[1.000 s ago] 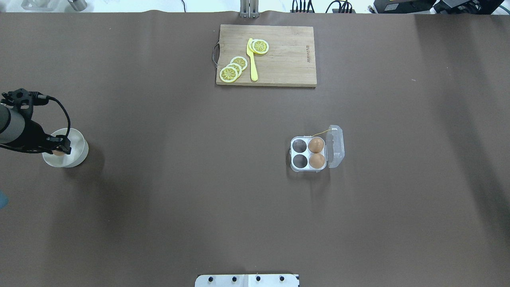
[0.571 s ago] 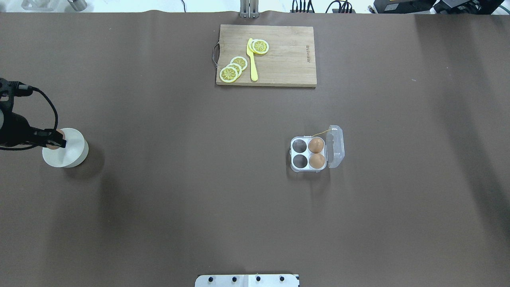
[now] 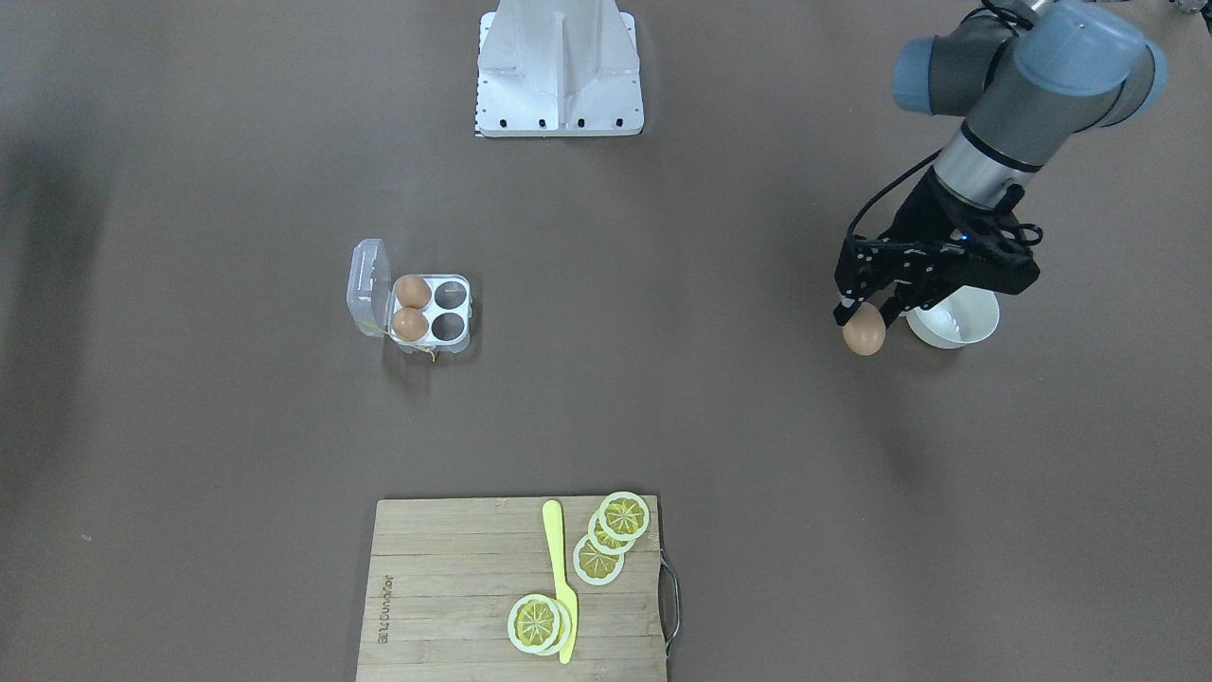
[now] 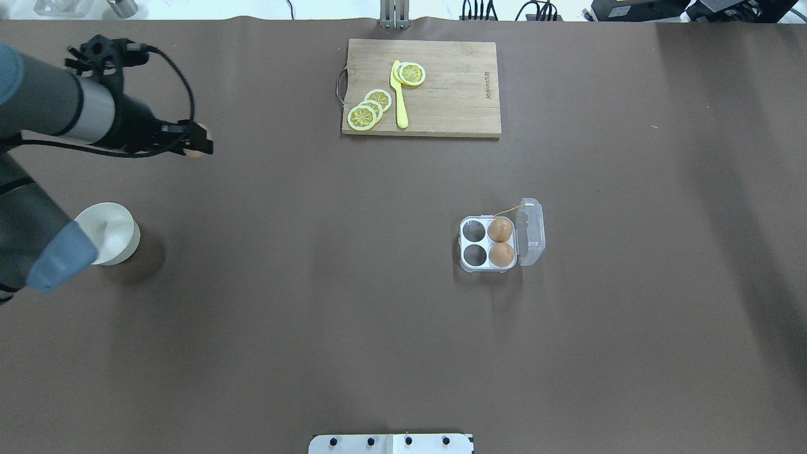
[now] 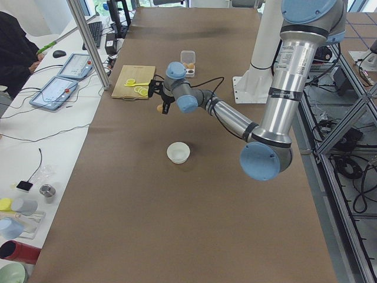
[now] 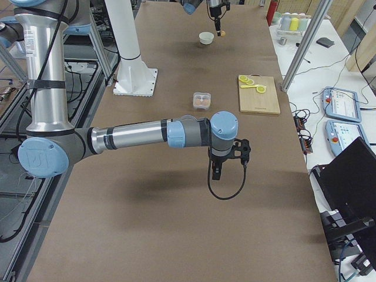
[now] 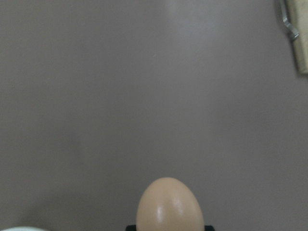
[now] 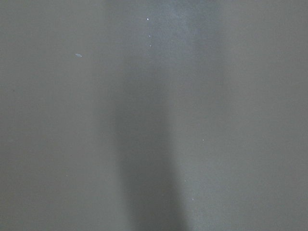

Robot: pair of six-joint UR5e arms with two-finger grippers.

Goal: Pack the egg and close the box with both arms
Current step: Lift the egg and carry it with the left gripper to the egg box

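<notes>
My left gripper (image 3: 864, 317) is shut on a tan-brown egg (image 3: 864, 334) and holds it above the table, beside the white bowl (image 3: 956, 327). In the overhead view this gripper (image 4: 195, 148) and its egg (image 4: 194, 152) are at the far left. The egg fills the bottom of the left wrist view (image 7: 170, 207). The clear egg box (image 4: 487, 243) sits right of centre, lid (image 4: 531, 232) open. Two eggs (image 4: 500, 230) (image 4: 502, 254) fill the cells by the lid; the other two cells are empty. My right gripper (image 6: 214, 173) shows only in the exterior right view; it is empty, but I cannot tell whether it is open or shut.
A wooden cutting board (image 4: 454, 94) with lemon slices (image 4: 363, 116) and a yellow knife (image 4: 400, 101) lies at the table's far middle. The white bowl (image 4: 113, 230) stands at the left. The robot's white base (image 3: 559, 66) is at the near edge.
My left gripper has lifted the egg out of the white bowl and carried it up, away from the robot and to the right. The box has not moved.
</notes>
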